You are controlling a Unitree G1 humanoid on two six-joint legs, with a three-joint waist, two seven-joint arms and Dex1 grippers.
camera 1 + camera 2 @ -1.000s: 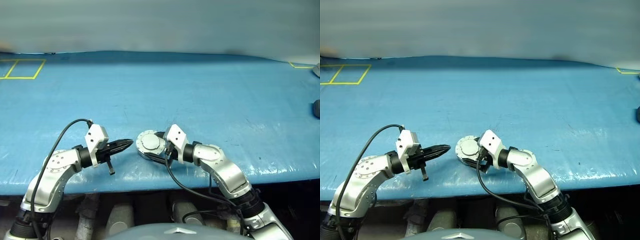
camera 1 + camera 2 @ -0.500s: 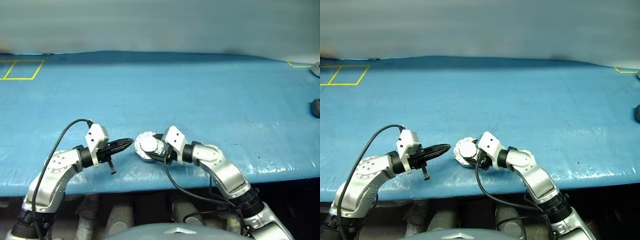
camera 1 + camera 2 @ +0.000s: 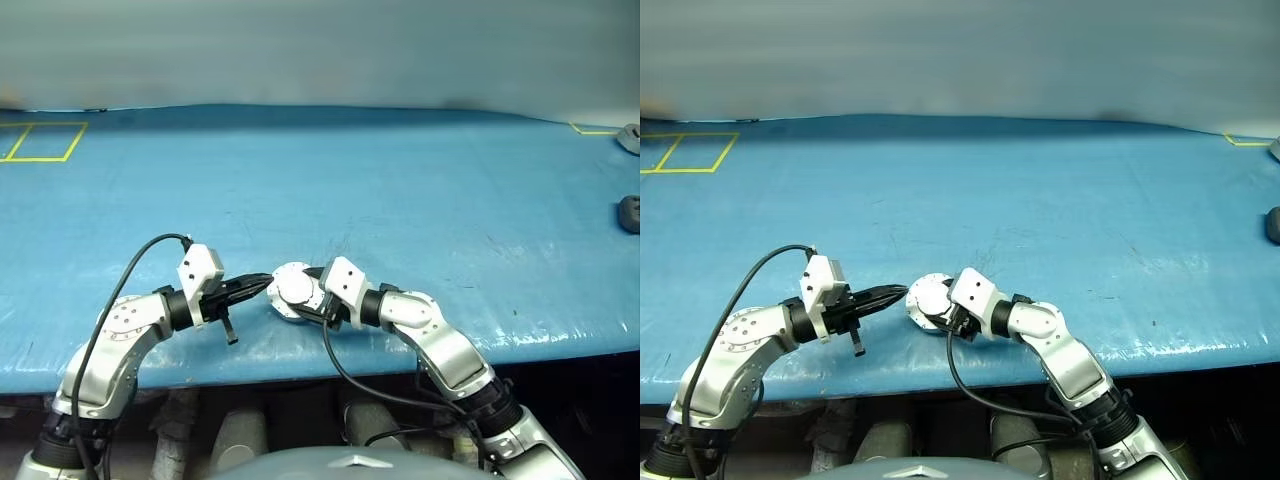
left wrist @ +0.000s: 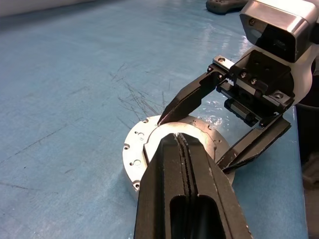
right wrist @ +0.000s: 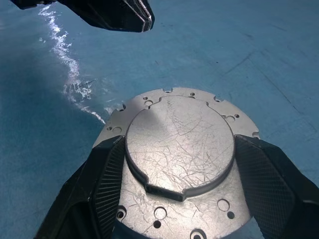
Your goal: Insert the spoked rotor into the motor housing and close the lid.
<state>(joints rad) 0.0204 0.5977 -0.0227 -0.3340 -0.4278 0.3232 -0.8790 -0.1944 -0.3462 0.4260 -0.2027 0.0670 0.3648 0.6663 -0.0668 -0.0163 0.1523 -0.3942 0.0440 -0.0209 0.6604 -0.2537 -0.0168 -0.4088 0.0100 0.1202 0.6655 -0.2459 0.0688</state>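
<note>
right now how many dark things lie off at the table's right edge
2, both on the blue table by its right edge: a grey one at the far corner, a darker one nearer. Others may lie beyond the picture.

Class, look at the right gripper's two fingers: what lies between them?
The closed motor housing, lid uppermost, lies between the right gripper's fingers, one on each side, seen in the right wrist view.
</note>
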